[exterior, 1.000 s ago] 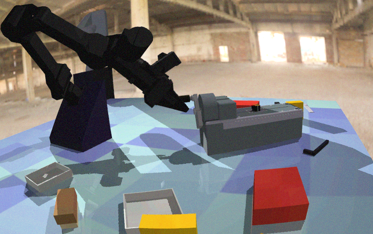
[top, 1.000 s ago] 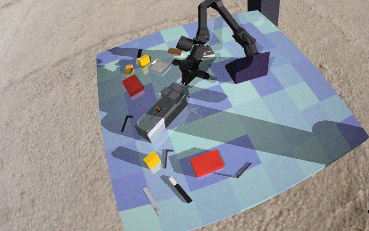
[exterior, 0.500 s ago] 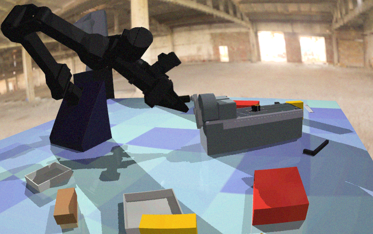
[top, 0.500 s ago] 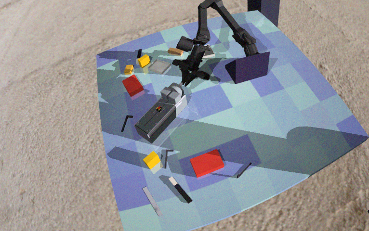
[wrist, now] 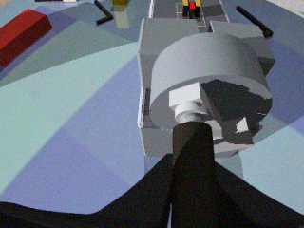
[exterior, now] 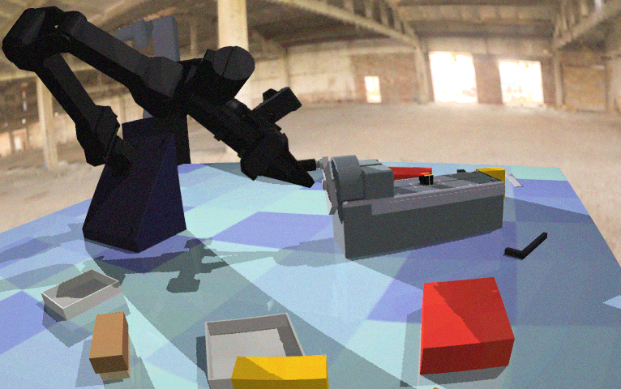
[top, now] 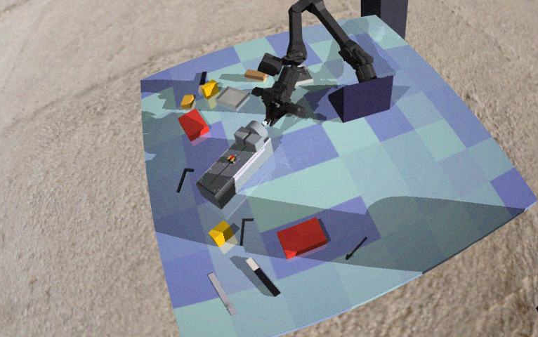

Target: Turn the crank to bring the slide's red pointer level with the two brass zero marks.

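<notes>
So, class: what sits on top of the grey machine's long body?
On the grey machine sit a slide track, the red pointer flanked by brass marks, and a rounded crank housing. The jaws hide the crank handle.

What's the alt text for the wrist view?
The gripper is shut on the dark crank handle at the grey machine's round end. Beyond it, the red pointer sits on the slide between two brass marks.

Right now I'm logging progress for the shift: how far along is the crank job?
Done: the black gripper is shut on the dark crank handle at the grey machine's round end. In hand: cranking; the slide's red pointer sits between the two brass zero marks in the wrist view, but exact alignment is too small to judge. Left: confirm alignment, then release the handle.
</notes>
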`<state>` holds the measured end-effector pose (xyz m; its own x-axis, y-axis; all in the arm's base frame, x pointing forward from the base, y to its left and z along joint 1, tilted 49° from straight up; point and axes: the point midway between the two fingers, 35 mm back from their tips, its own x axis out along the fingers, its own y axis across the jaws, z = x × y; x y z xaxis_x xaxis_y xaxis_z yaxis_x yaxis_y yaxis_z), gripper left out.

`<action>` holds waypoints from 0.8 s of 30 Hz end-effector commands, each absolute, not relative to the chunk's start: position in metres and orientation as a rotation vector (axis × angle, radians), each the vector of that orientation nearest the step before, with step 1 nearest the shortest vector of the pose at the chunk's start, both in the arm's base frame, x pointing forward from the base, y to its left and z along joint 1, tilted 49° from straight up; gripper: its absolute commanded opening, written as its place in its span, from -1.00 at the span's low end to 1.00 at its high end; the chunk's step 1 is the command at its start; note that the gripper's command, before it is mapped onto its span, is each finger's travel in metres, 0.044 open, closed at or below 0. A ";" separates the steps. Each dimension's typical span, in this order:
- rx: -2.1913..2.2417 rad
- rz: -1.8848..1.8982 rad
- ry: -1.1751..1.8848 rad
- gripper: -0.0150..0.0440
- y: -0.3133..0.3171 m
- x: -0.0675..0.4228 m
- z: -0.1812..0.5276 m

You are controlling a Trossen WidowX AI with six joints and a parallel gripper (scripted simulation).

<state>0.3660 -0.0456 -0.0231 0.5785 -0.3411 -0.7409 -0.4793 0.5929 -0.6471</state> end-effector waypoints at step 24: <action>-0.971 0.118 1.010 -0.49 -0.048 0.360 -0.038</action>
<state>0.3631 -0.0461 -0.0301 0.5777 -0.3361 -0.7439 -0.4828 0.5942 -0.6433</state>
